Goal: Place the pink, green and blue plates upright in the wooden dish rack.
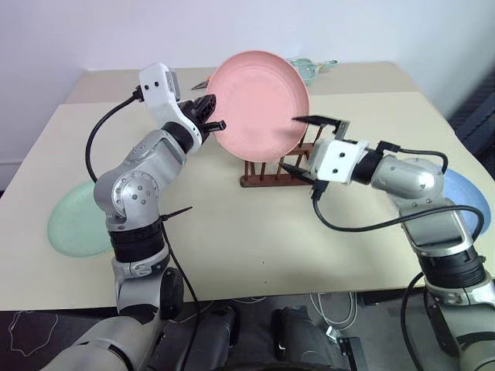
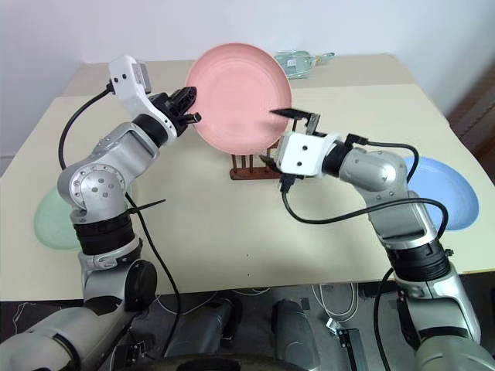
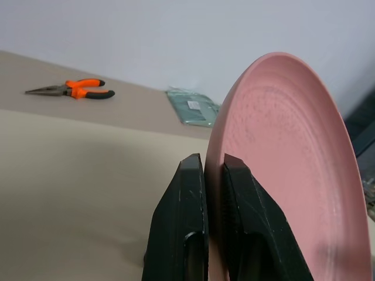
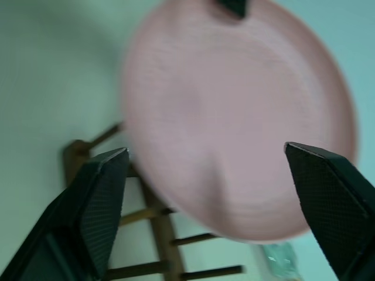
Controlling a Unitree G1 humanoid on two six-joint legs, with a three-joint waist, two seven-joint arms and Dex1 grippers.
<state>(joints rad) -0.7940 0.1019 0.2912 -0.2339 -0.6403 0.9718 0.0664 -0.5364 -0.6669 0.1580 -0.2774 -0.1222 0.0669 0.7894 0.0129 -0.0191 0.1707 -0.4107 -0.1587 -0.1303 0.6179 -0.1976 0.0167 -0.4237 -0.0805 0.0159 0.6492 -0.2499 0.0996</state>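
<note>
The pink plate (image 1: pixel 259 106) hides most of the wooden dish rack (image 1: pixel 267 176), so whether its lower rim sits between the pegs or hangs just above them cannot be told. The green plate (image 1: pixel 73 220) is partly covered by the left arm, and the blue plate (image 1: pixel 468 197) by the right arm. In the right wrist view the pink plate is blurred, and a pale packet (image 1: pixel 309 68) behind it is too small to identify.

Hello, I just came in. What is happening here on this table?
The left gripper holds the pink plate upright by its rim, above the wooden dish rack. The right gripper stands open beside the plate. The green plate and the blue plate lie flat on the table, not yet racked.
</note>
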